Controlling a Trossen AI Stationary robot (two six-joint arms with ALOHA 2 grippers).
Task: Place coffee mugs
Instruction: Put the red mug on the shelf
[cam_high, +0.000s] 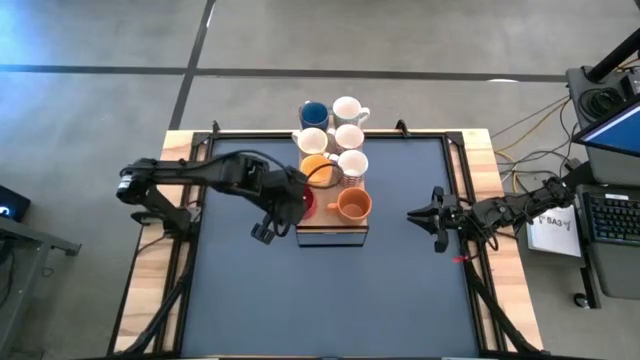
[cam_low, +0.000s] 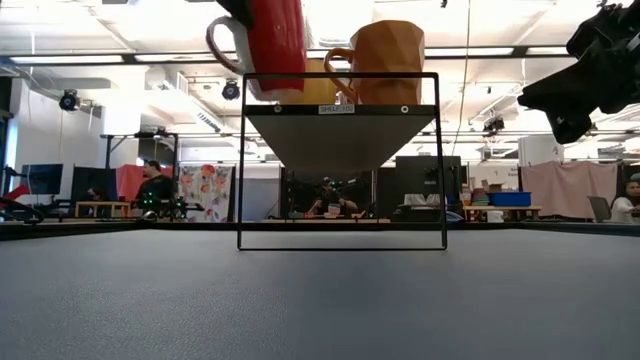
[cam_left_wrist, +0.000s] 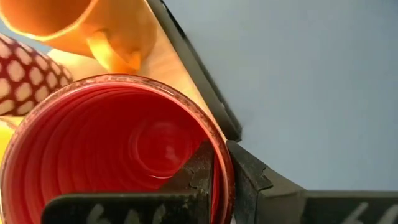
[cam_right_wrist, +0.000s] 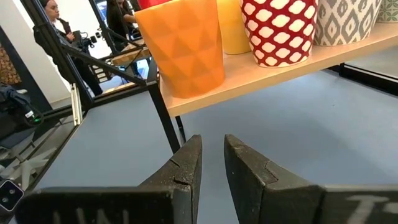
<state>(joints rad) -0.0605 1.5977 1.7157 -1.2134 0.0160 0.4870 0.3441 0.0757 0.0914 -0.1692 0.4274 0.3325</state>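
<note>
A red mug (cam_high: 305, 205) is at the near left corner of a raised light-wood board (cam_high: 335, 232), and my left gripper (cam_high: 300, 205) is shut on its rim. In the low view the red mug (cam_low: 272, 40) is tilted beside the brown-orange mug (cam_low: 380, 62). The brown-orange mug (cam_high: 353, 205), yellow-orange mug (cam_high: 318, 168), patterned white mug (cam_high: 352, 163), three white mugs (cam_high: 349, 135) and the blue mug (cam_high: 313, 113) stand on their bases on the board. My right gripper (cam_high: 425, 214) waits to the board's right, narrowly open. My left gripper has the red mug by its rim (cam_left_wrist: 219, 138): one finger (cam_left_wrist: 198, 171) is inside the cup and the other (cam_left_wrist: 249, 177) is outside its wall. The fingers come from above, pointing down. The mug is tilted; I cannot tell whether its base touches the board.
The board sits on a black wire stand (cam_low: 340, 160) well above the dark table mat (cam_high: 330, 300). Its far end, with the blue mug and a white mug (cam_high: 347, 108), reaches past the table's far edge. People and desks show in the room behind.
</note>
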